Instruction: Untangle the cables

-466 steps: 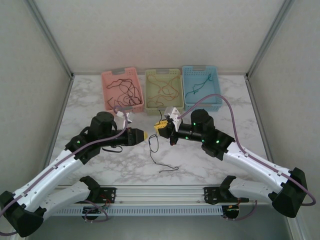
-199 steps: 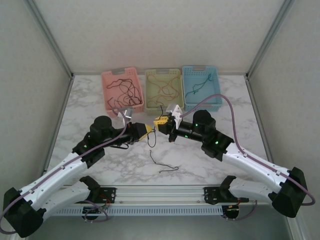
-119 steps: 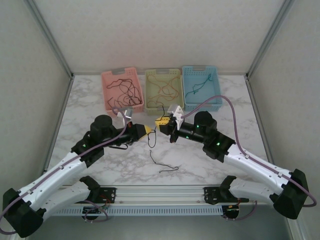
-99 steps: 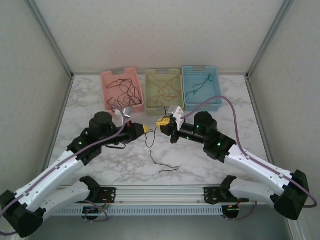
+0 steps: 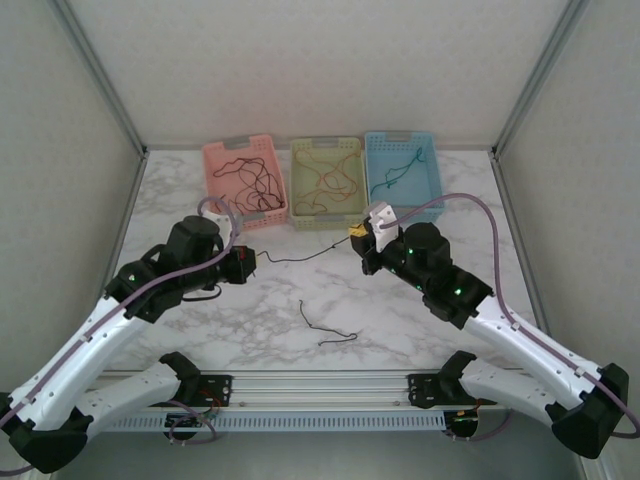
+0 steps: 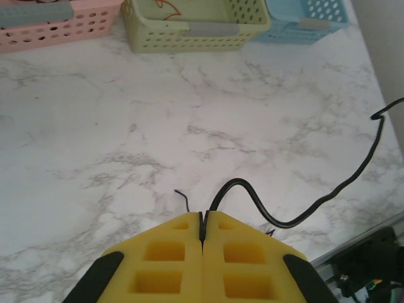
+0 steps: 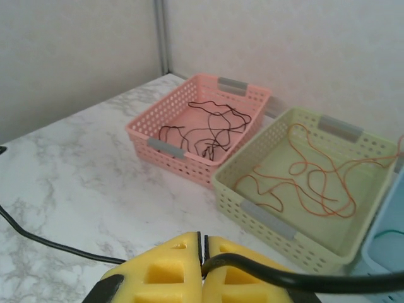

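Marble table [image 5: 260, 310], white with grey veining, enclosed by pale walls and metal corner posts.

Far edge, left to right, three perforated baskets set side by side:
- pink basket [image 5: 212, 185]: thin curly black cables [image 5: 252, 183] are held in it, also seen from the right wrist [image 7: 208, 129].
- yellow-green basket [image 5: 328, 223]: reddish-orange cables [image 5: 328, 180] are held in it, spread in loops across the floor [image 7: 303, 173].
- blue basket [image 5: 435, 185]: a dark teal cable [image 5: 395, 175] is held in it.

Middle of the table:
- stretched black cable [image 5: 300, 256]: it is suspended between the two grippers, running from left and slightly nearer to right and slightly farther, with a shallow sag.
- loose black cable [image 5: 322, 325]: it is laid flat on the marble, nearer than the stretched one and apart from it, touched by neither gripper.

Arms:
- left gripper [image 5: 248, 266]: it is placed left of centre. In the wrist view the yellow pads [image 6: 164, 259] are pressed together with the stretched black cable [image 6: 303, 214] pinched in the seam; from there the cable is curved up and off to the right.
- right gripper [image 5: 355, 233]: it is placed just in front of the yellow-green basket. Its yellow pads [image 7: 164, 271] are likewise closed on the same cable [image 7: 278, 273], which is seen leaving on both sides of the fingers.
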Robot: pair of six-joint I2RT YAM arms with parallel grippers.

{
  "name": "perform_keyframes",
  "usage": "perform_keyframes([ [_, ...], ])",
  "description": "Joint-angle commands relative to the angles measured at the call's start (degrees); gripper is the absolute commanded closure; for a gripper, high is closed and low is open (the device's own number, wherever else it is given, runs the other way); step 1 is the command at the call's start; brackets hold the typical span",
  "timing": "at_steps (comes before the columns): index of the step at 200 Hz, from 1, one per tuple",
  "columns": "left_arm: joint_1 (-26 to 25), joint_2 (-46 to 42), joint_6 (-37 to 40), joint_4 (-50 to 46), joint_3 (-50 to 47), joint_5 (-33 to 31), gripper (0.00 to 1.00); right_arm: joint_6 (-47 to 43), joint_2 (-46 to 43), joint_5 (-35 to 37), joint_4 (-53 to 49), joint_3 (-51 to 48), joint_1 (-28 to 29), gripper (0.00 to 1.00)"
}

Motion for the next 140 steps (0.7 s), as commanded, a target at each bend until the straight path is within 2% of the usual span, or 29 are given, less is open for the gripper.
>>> perform_keyframes([
  [1, 0.6, 0.6, 5.4, -9.3, 1.6, -3.0, 1.00, 0.7, -1.9, 10.8, -1.6, 0.7, -3.0, 1.00],
  [27, 0.5, 0.2, 7.2, -10.0, 1.4, 2.9, 1.00, 2.3, -1.9, 12.7, -0.6, 1.4, -4.4, 1.00],
  [77, 0.6, -1.7, 7.8, -10.9, -0.2, 4.7, 1.00, 10.8, 0.5, 14.6, -2.2, 3.8, -7.0, 1.00],
  [103, 0.5, -2.2, 7.1, -9.1, -1.5, 6.4, 1.00, 20.5, 2.0, 14.1, -6.4, 6.6, -8.1, 1.00],
  [140, 0.5, -1.3, 5.2, -2.9, -3.6, 11.8, 1.00, 39.3, 6.6, 12.2, -10.3, 10.1, -8.2, 1.00],
])
